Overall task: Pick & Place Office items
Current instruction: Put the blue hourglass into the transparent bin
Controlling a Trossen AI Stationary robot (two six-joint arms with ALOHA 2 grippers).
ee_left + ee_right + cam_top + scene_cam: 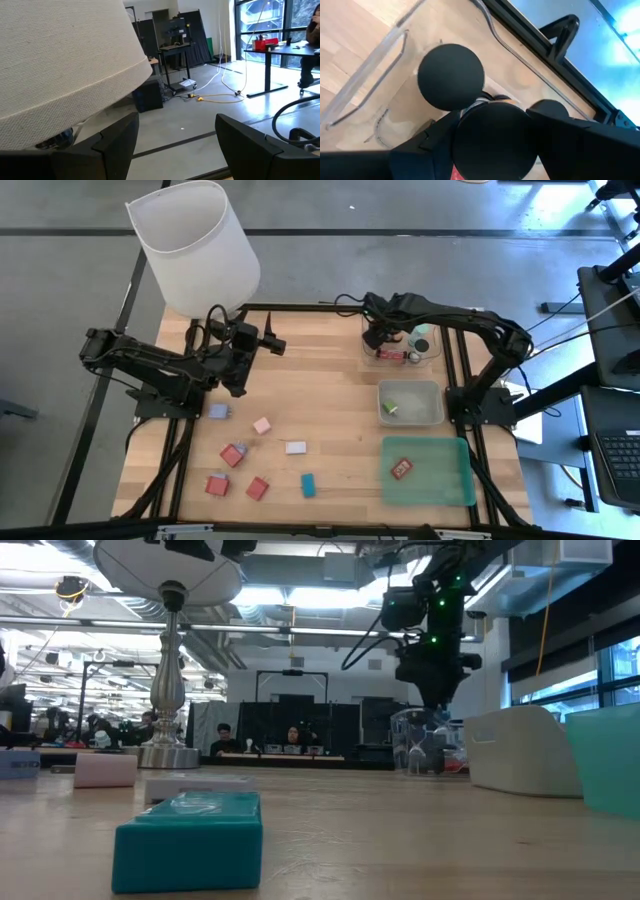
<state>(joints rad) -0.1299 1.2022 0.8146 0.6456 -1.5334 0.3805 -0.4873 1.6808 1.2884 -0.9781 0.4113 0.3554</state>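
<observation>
My right gripper (pixel 492 142) reaches down into the clear tray (pixel 385 360) at the table's far right and is shut on a short black cylinder (pixel 492 135). Two more black cylinders (pixel 451 75) stand in that tray, with a mint cylinder (pixel 422 343) and a red piece (pixel 388 355). My left gripper (pixel 272 343) hangs open and raised beside the lamp, touching nothing. Lavender (pixel 218 411), pink (pixel 262 425), white (pixel 295 447), teal (pixel 308 485) and three red blocks (pixel 233 454) lie flat on the near-left table. My right gripper pinches the black cylinder between its two fingers (pixel 427 142), one on each side of the round body (pixel 470 127). It comes from above, pointing down into the clear tray. The cylinder's own top hides whether its lower end rests on the tray floor.
A big white-shaded lamp (pixel 195 245) stands at the far left corner, close to my left arm. A grey tray (pixel 432 412) holds a green piece (pixel 390 407). A green tray (pixel 440 480) holds a red block (pixel 402 469). People sit in the room behind the table.
</observation>
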